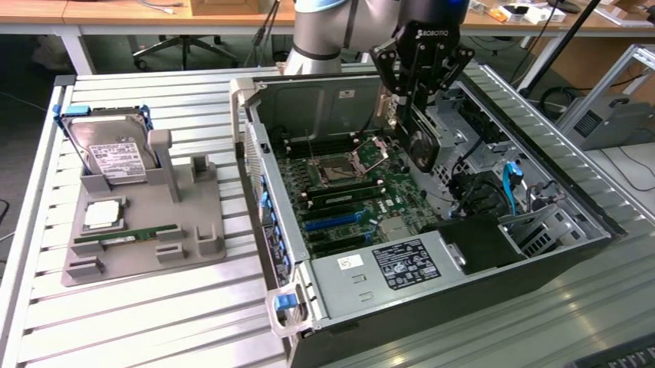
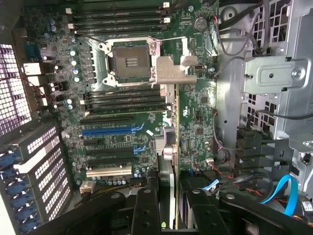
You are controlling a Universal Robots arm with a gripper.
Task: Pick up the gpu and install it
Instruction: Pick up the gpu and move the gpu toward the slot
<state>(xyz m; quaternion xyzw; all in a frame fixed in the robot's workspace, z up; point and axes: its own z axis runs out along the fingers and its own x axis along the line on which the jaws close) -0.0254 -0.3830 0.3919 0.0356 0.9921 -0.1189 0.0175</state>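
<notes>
My gripper (image 1: 415, 100) hangs above the open computer case (image 1: 307, 253), shut on the gpu (image 1: 422, 146). The gpu is a dark card with a round fan and it points down over the motherboard (image 1: 343, 192). In the wrist view the gpu (image 2: 171, 147) appears edge-on between my fingers (image 2: 146, 210), and its silvery metal bracket (image 2: 171, 68) lies beside the CPU socket (image 2: 129, 61). The card floats above the board, clear of the blue expansion slot (image 2: 110, 131) and the black slots around it.
On the exterior view's left a grey fixture (image 1: 195, 230) carries a hard drive (image 1: 113, 157), a CPU chip (image 1: 103, 215) and a green memory stick (image 1: 128, 234). Inside the case are blue cables (image 1: 508, 188), drive bays and a labelled power supply (image 1: 404, 264).
</notes>
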